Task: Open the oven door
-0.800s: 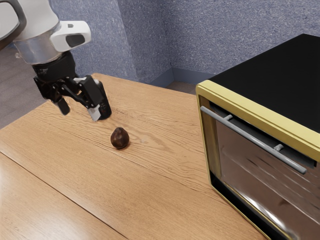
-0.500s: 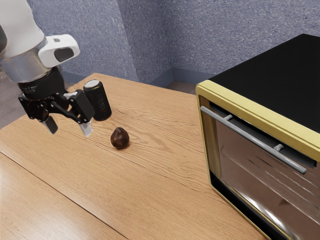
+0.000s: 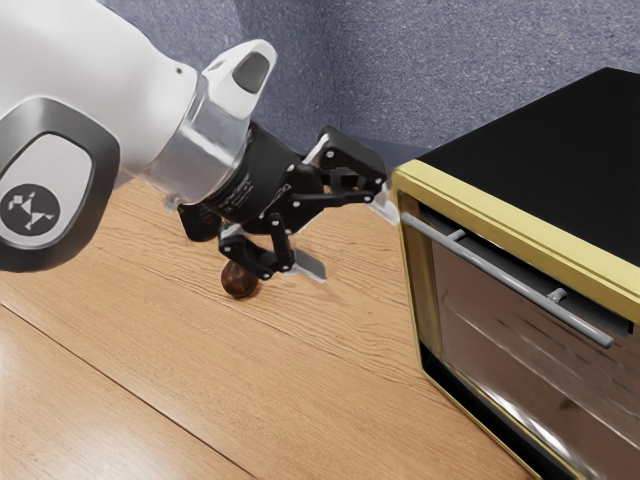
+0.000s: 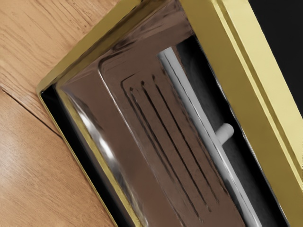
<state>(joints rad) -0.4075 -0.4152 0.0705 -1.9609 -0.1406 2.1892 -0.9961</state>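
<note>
Oven: black top with a yellow frame [image 3: 540,160], standing on the tabletop [image 3: 130,350] toward the exterior view's right.
Oven door: a glass front [image 3: 500,345], closed, with no gap showing at its edges.
Handle: a grey bar [image 3: 500,272] across the upper part of the door; the wrist view has it running lengthwise, with one mounting post [image 4: 226,134].
Gripper: black, two fingers spread wide with nothing between them [image 3: 347,235], tilted toward the oven; one fingertip is beside the handle's nearer end, and whether it touches is hard to tell.
What has changed: half a second ago the gripper pointed down near the can, well apart from the oven; now the hand has swung across and turned to face it. Oven and fruit are where they were.
What it means: the approach seems nearly made, but the pull has not begun. The bar probably needs to come between the fingers; a careless advance could knock the frame's corner.
Fruit: dark and round [image 3: 240,285], mid-tabletop, partly behind the gripper.
Can: dark [image 3: 197,224], farther back toward the tabletop's far edge, mostly hidden by the arm.
</note>
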